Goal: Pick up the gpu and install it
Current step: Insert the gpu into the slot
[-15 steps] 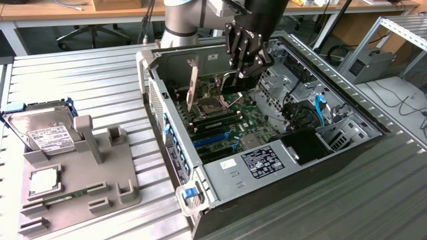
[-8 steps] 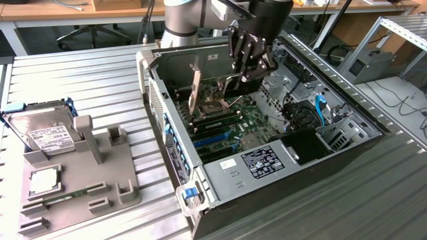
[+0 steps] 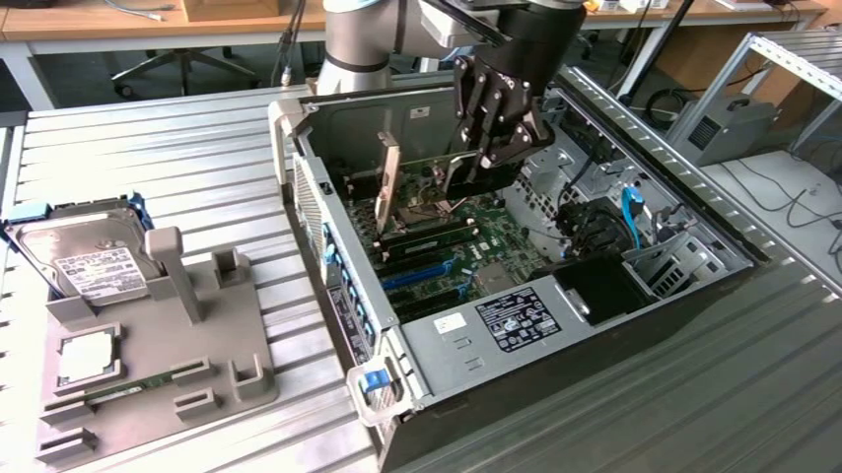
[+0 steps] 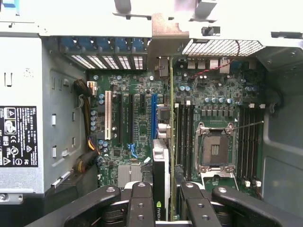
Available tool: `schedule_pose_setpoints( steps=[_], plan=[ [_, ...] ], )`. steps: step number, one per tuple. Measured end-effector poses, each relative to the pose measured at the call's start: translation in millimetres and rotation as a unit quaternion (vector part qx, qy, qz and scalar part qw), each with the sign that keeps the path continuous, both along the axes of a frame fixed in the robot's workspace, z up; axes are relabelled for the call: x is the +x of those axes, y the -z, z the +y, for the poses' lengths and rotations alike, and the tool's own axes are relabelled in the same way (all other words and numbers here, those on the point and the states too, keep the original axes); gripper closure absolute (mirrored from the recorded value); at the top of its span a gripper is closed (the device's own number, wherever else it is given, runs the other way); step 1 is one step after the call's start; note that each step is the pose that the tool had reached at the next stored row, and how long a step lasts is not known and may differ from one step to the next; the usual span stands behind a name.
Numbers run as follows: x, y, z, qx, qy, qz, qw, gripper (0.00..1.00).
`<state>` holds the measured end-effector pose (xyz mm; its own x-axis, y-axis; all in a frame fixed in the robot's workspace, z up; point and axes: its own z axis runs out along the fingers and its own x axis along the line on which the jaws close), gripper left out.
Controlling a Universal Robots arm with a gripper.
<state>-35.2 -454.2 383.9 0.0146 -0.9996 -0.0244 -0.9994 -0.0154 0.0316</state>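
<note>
Gripper (image 3: 476, 163) first: it reaches down into the open computer case (image 3: 579, 325), clenched on the gpu (image 3: 386, 182), which it holds on edge. In the wrist view the black fingers (image 4: 141, 208) press on both faces of the card (image 4: 160, 161), one on each side (a green logo shows on its edge between them).

The gpu stands upright over the motherboard (image 4: 137, 127), its length running from the gripper towards the case's rear wall, its tan metal bracket (image 4: 163, 33) still short of the row of vented slot covers (image 4: 106, 61). It lies just beside a blue expansion slot (image 4: 154, 111) on one side and the dark memory slots (image 4: 184, 132) on the other. Whether its lower edge is pressed home in a slot cannot be told. Beyond the memory slots sits the bare processor socket (image 4: 215, 146).

Nearer in the exterior view, a grey power supply box with a black label (image 3: 518, 320) fills the case's near end.

Well apart, at the exterior view's left, a grey holder (image 3: 197, 355) rests on the ribbed metal table (image 3: 158, 148), carrying a silver hard drive (image 3: 93, 261) and a slim green memory stick (image 3: 132, 386).
</note>
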Motion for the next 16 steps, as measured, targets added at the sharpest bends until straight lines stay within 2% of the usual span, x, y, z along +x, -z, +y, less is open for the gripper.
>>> schedule_pose_setpoints(
  steps=[7,16],
  plan=[
    [0.1,0.9,-0.1,0.0001,0.0,0.0,1.0,0.73],
    [-0.1,11.0,-0.1,0.0,0.0,0.0,1.0,0.73]
  ],
)
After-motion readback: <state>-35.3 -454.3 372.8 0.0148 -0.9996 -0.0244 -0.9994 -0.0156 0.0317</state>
